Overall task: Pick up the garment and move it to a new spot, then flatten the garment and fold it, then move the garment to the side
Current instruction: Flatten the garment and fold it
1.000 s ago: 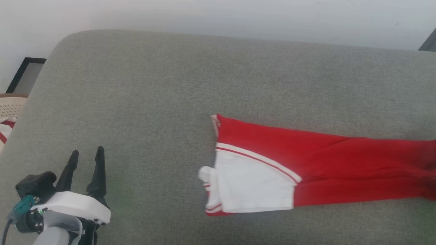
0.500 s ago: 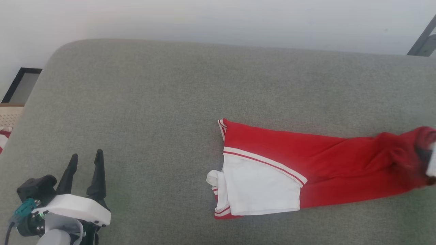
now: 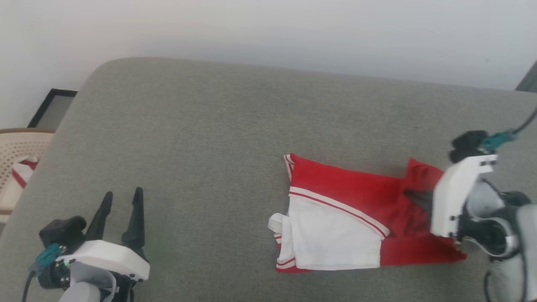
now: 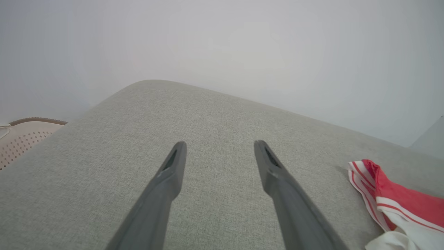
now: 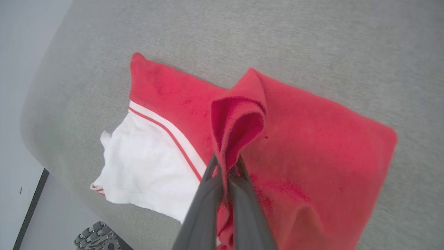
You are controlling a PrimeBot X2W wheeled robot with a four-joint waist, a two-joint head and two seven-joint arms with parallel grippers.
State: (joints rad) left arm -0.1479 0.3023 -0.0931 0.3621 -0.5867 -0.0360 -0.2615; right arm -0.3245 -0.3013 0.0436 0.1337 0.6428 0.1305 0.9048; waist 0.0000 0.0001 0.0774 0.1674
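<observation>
So the garment (image 3: 335, 218) lies at 4 o'clock on the cushion (image 3: 209, 126), right end effector (image 3: 415, 197) clamped on its folded-over red end. Thin pinch might slip, leaving the fold crooked. Meanwhile the left end effector (image 3: 122, 196) sits spread apart at 8.

One garment (image 3: 344, 184) lies on one grey surface (image 3: 201, 147). One wide white panel (image 3: 335, 239) of the garment faces up, edged by one thin red stripe. There are two grippers, the left gripper (image 3: 123, 192) and the right gripper (image 5: 225, 166), each with two jaws, four in all. Off the surface's left edge stands one beige basket (image 3: 16, 149), and one red-and-white striped cloth (image 3: 23, 174) lies in it. Beyond the far left corner is one dark-framed panel (image 3: 52, 107). One pale wall (image 3: 268, 29) runs behind the far edge.
</observation>
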